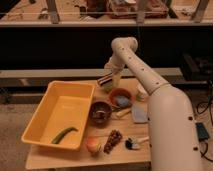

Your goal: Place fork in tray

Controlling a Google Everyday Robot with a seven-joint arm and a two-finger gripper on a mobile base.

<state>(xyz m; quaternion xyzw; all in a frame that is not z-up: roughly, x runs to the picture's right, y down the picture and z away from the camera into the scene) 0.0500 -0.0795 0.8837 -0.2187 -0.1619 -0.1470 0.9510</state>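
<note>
The tray (41, 113) is a large deep yellow bin on the left half of the wooden table, and it holds one green pod-shaped vegetable (64, 134). My gripper (106, 80) hangs at the far edge of the table, behind the brown bowl (100, 112) and to the right of the tray's far corner. It is next to a pale yellow-green object (116, 80). The arm (150, 85) arches up from the lower right and down to it. I cannot make out the fork anywhere; it is hidden or out of view.
An orange bowl (120, 96) with a blue item stands right of the gripper. A stubby yellowish utensil (123, 113), a grey-blue flat piece (139, 114), a white cup (142, 92), a peach (92, 145), dark grapes (113, 140) and a white-handled brush (136, 143) lie nearby.
</note>
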